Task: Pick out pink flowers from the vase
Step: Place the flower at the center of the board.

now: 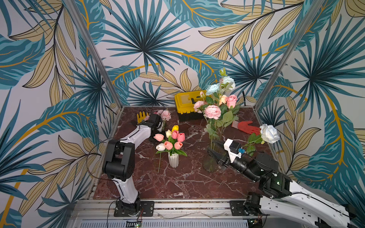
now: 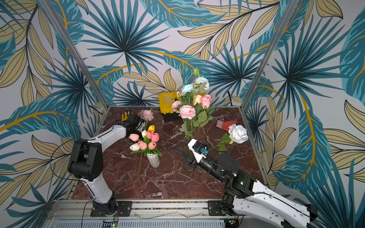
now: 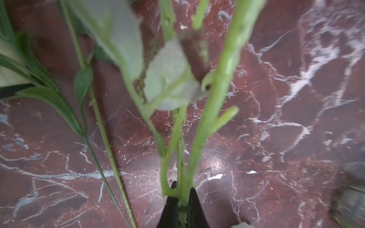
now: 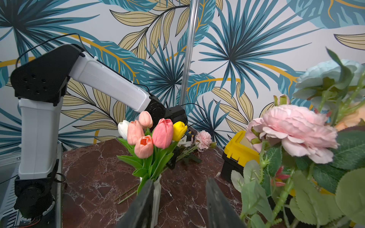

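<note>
I saw the dark vase [image 1: 209, 165] holding pink peonies [image 1: 212, 112] and pale blue blooms [image 1: 213, 89], the white ribbed vase [image 1: 173, 160] holding tulips [image 1: 175, 138] (mostly pink). My left gripper [image 3: 182, 187] pinched a pink carnation sprig [image 1: 165, 114] at the far left of the marble table [image 1: 177, 183]; my right gripper [image 4: 180, 181] stood spread beside the dark vase. Leafy wallpaper [image 1: 142, 39] surrounded everything.

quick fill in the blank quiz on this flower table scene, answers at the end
The left gripper is shut on a stem coloured ____.
The right gripper has its jaws ____.
The tulips stand in a ribbed vase coloured ____.
The toolbox at the back has a lid coloured ____.
Missing words: green; open; white; yellow.
</note>
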`<action>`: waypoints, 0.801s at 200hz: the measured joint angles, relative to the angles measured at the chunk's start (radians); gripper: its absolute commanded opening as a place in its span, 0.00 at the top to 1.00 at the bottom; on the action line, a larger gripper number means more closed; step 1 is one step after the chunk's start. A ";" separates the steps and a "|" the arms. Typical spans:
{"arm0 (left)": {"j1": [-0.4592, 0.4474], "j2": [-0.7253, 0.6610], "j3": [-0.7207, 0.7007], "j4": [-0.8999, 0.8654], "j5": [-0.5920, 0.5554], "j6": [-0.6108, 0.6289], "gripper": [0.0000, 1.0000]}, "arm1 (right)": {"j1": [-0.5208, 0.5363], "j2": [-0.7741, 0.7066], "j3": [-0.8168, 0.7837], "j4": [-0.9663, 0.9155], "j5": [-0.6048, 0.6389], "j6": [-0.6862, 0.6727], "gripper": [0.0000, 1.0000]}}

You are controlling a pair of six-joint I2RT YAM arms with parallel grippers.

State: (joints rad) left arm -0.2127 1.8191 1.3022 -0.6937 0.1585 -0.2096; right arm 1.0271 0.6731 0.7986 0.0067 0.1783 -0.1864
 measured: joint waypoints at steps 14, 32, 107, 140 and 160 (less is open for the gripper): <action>-0.005 0.025 0.027 -0.008 -0.034 -0.002 1.00 | 0.000 0.000 0.000 -0.003 0.000 0.000 0.55; -0.007 0.054 0.061 -0.016 -0.069 -0.009 0.98 | 0.000 0.000 0.000 -0.005 0.000 0.000 0.55; -0.011 0.177 0.159 -0.031 -0.177 -0.049 0.92 | 0.000 0.000 0.002 -0.007 0.001 0.000 0.55; -0.015 0.198 0.176 -0.036 -0.225 -0.055 0.85 | 0.000 0.000 0.011 -0.015 0.001 0.003 0.55; -0.018 0.207 0.196 -0.034 -0.235 -0.058 0.84 | 0.000 0.000 0.017 -0.028 0.005 0.008 0.55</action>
State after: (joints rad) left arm -0.2306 2.0258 1.4979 -0.7277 -0.0761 -0.2676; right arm 1.0271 0.6731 0.8158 -0.0212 0.1829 -0.1787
